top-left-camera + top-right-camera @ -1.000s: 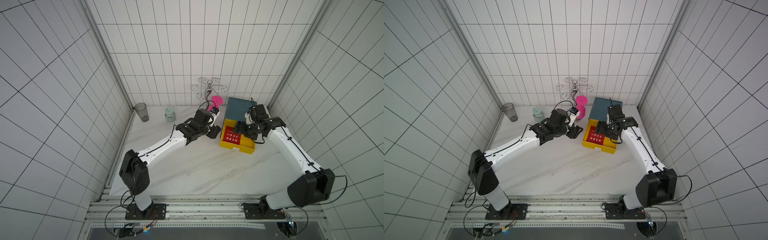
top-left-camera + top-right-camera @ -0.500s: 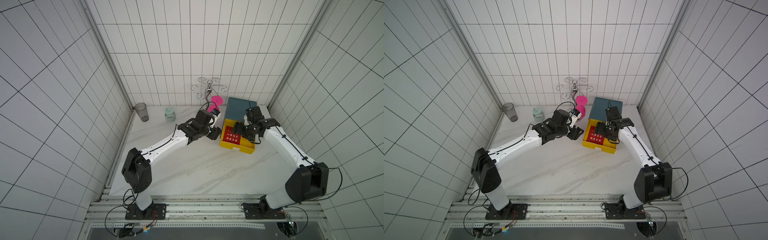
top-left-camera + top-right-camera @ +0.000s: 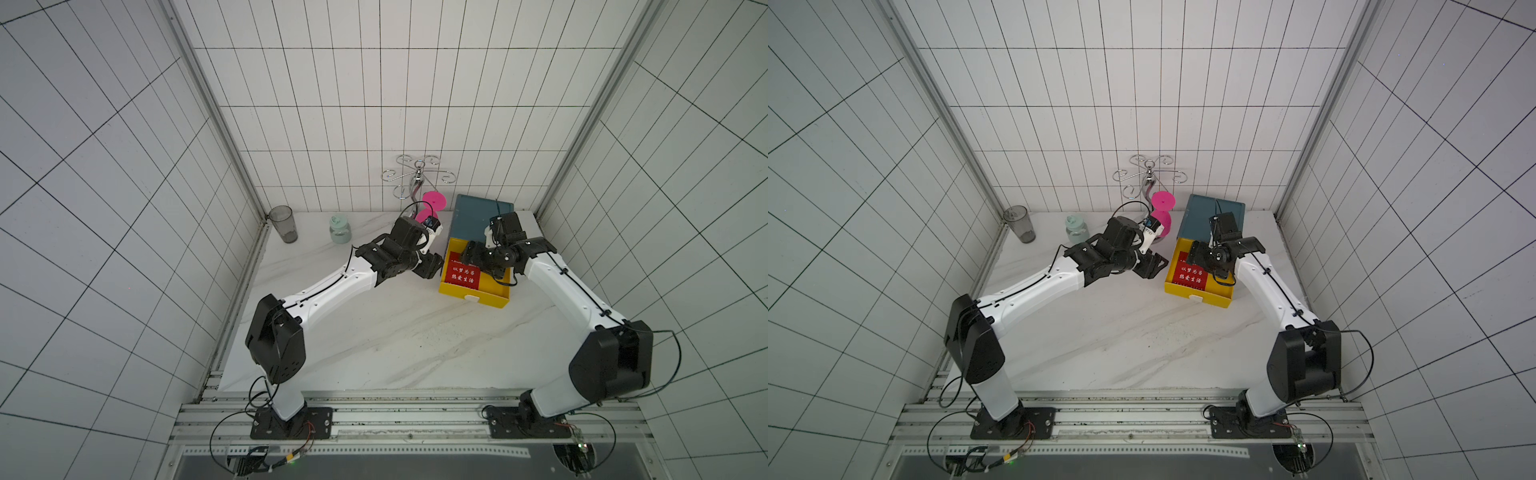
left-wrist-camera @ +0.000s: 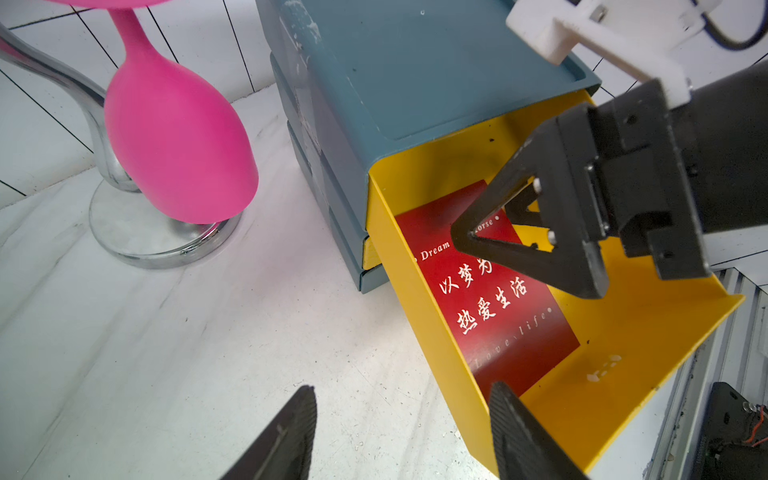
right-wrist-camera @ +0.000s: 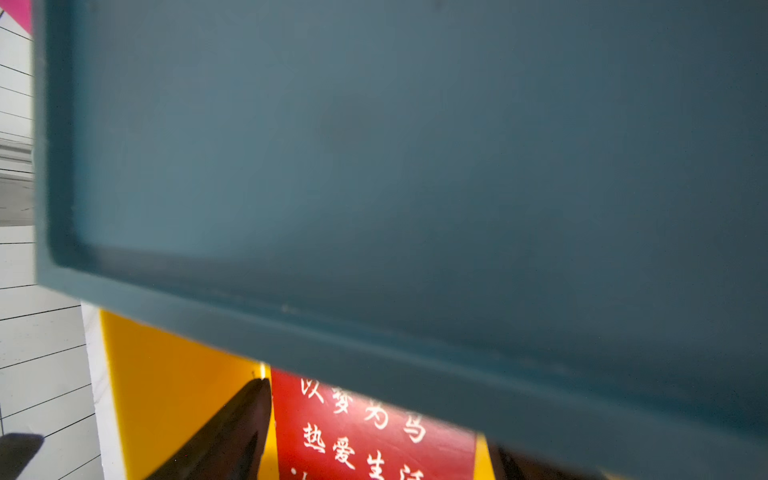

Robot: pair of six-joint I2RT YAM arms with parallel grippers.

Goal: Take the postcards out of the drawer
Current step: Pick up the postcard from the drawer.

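The yellow drawer (image 3: 473, 294) (image 4: 623, 332) stands pulled out of the blue-grey cabinet (image 3: 482, 216) (image 5: 374, 166). The postcards (image 3: 462, 276) (image 3: 1191, 274) (image 4: 498, 299) (image 5: 365, 436) lie flat on its floor; I see one red face with white lettering. My right gripper (image 3: 471, 259) (image 5: 374, 419) is down in the drawer at the cabinet end, open, one finger on each side of the card's width. In the left wrist view a right fingertip (image 4: 469, 239) hangs above the card. My left gripper (image 3: 432, 268) (image 4: 403, 415) hangs open beside the drawer's left wall, holding nothing.
A pink goblet (image 3: 432, 208) (image 4: 174, 137) hangs on a chrome stand (image 3: 415, 178) just left of the cabinet. A grey tumbler (image 3: 283, 224) and a mint jar (image 3: 340, 228) stand at the back left. The marble tabletop (image 3: 395, 332) stretches toward the front.
My right gripper has moved down and to the left, into the drawer over the red card. The left arm has barely moved.
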